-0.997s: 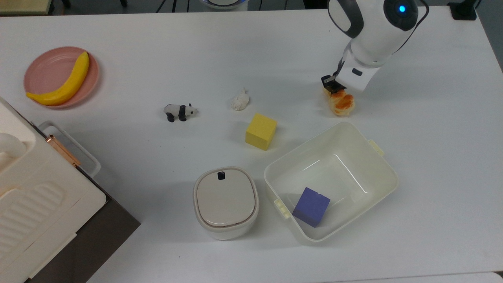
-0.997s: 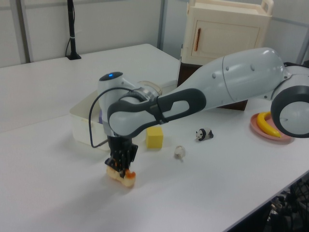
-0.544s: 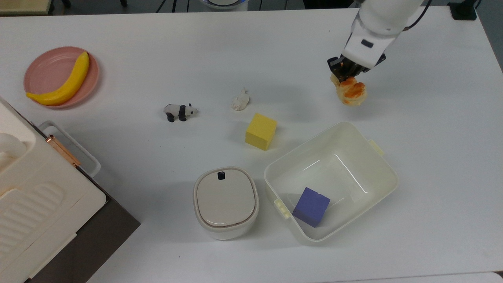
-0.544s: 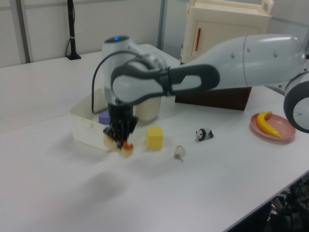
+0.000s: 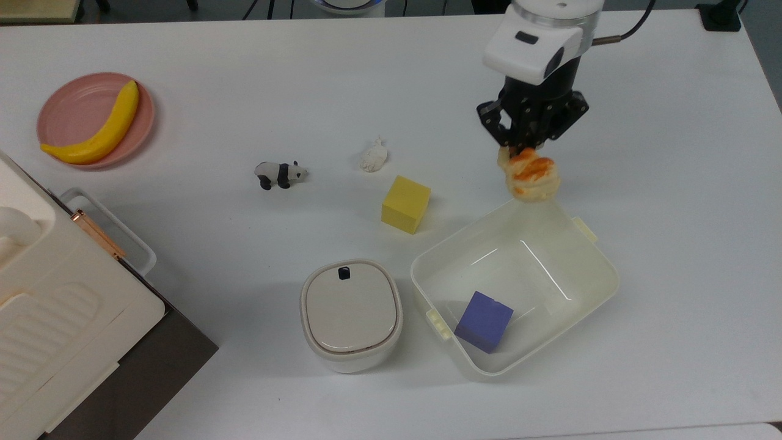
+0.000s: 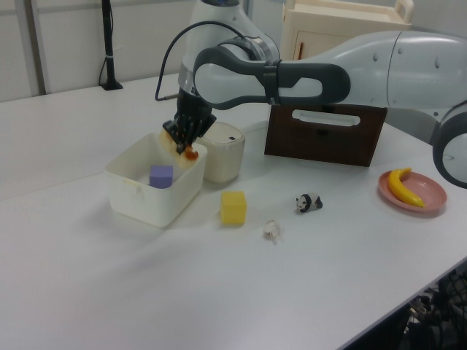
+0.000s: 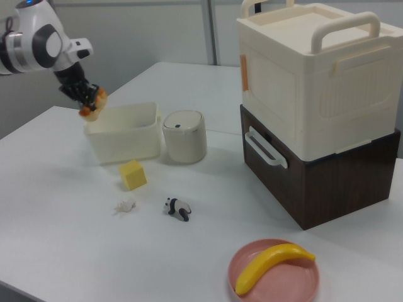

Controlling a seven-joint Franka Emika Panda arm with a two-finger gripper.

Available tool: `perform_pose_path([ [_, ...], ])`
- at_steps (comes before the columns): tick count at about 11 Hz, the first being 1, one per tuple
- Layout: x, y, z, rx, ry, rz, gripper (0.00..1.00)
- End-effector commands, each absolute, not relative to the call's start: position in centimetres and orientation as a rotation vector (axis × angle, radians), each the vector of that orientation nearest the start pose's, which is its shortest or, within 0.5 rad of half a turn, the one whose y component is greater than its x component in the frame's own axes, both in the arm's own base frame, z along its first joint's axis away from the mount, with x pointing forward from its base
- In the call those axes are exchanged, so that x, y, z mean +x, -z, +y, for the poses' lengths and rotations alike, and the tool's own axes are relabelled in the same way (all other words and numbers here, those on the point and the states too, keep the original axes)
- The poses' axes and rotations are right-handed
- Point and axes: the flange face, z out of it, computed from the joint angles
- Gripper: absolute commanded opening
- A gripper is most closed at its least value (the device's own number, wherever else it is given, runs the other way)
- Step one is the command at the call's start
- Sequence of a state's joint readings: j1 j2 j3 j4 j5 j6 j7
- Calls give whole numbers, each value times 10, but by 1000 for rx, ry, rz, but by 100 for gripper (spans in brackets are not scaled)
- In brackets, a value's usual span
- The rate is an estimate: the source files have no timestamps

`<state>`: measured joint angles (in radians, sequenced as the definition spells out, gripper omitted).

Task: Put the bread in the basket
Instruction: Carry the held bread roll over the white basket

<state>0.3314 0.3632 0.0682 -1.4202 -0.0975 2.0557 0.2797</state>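
Note:
My gripper is shut on the bread, a small loaf with pale sides and an orange-brown top, and holds it in the air. In the top view the loaf hangs over the upper corner of the cream-white basket. The left view has the bread and gripper above the basket's far rim. In the right view the bread hangs below the gripper, over the left end of the basket. A purple cube lies inside the basket.
A yellow cube sits beside the basket, and a lidded white pot stands close to it. A white lump and a toy panda lie on the table. A banana rests on a pink plate. A cream and brown cabinet stands at the table's edge.
The gripper has lifted the bread off the table and carried it toward the basket; the loaf now hangs over the basket's corner. Nothing else has moved.

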Motion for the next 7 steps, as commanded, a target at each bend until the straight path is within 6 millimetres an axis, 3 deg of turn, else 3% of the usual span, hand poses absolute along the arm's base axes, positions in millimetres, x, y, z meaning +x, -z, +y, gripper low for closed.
perform_pose_path([
  [1, 679, -518, 235, -2991, 698, -168, 7],
  [3, 689, -500, 230, -2995, 718, -165, 18],
  [4, 690, -498, 228, -3008, 723, -178, 46],
  [7, 690, -491, 223, -3029, 717, -194, 73],
])
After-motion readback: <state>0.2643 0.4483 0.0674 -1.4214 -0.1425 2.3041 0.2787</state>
